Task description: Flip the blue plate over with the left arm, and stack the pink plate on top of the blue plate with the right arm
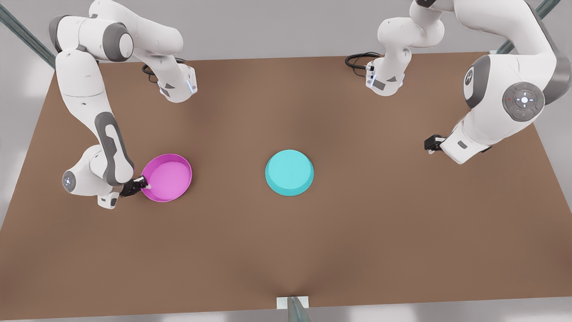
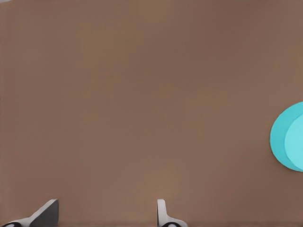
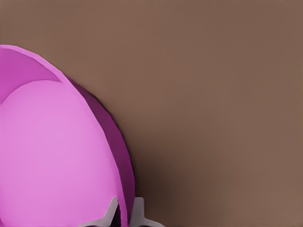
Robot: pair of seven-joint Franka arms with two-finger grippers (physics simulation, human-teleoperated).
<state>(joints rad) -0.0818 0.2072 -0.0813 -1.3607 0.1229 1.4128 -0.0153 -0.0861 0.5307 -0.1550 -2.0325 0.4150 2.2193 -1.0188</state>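
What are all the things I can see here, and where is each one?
pink plate: one, pink, hollow side up, toward the front view's left.
blue plate: one, turquoise, flat base up, near the table's middle, apart from the pink one.
table: one, brown, under both plates.
cables: two black loops at the table's far edge.
right gripper: one, fingers shut on the pink plate's rim, at the front view's left.
left gripper: one, open, waiting over bare table at the front view's right.
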